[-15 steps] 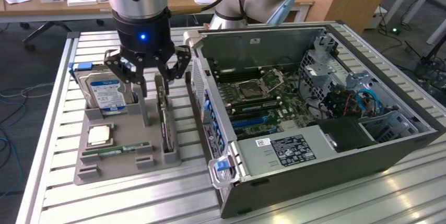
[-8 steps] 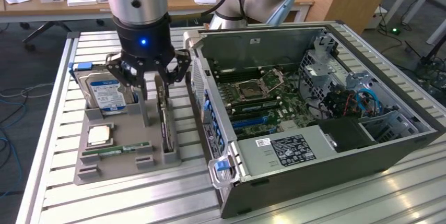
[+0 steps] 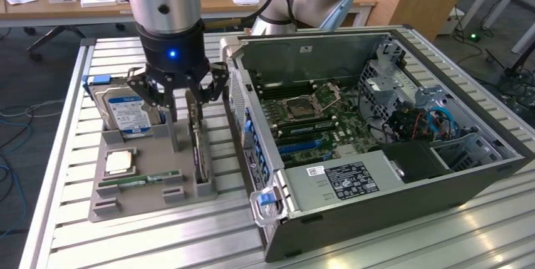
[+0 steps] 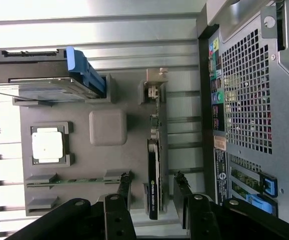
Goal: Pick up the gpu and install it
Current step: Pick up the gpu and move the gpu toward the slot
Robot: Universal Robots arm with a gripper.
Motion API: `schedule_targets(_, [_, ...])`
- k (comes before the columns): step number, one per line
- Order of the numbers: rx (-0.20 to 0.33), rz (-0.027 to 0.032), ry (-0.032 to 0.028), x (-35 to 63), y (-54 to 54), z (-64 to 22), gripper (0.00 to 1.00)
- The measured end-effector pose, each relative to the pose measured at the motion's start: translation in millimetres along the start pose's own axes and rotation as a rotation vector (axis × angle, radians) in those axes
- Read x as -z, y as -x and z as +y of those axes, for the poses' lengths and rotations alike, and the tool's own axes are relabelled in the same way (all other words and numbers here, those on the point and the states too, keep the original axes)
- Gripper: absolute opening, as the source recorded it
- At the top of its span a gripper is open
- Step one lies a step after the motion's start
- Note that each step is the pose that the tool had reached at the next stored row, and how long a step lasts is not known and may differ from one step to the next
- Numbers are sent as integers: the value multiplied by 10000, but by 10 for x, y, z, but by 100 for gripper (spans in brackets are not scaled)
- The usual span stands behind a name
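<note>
Black gripper (image 3: 188,96) (image 4: 153,182) hangs open over the gpu (image 3: 199,143) (image 4: 153,165), a thin dark circuit card standing on edge in a grey plastic parts tray (image 3: 125,203) (image 4: 129,150) just beside the open grey metal computer case (image 3: 376,206) (image 4: 249,100). The wrist view shows clear gaps between both fingers (image 4: 124,187) and the card, and its pale metal bracket (image 4: 155,80) pointing toward the silver hard drive (image 3: 129,115) (image 4: 34,87). The exterior view shows the case's green motherboard (image 3: 309,118); the card's long axis runs along the case's ported wall.
</note>
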State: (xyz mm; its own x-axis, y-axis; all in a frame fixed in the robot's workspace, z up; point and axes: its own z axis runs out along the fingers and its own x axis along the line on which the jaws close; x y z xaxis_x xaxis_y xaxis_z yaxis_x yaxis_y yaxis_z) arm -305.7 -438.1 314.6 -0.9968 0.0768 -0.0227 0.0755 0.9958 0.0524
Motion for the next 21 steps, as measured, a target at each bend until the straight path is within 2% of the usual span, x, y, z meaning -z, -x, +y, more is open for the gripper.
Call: schedule_targets(21, [0,0,6,-79,-2,-4,47])
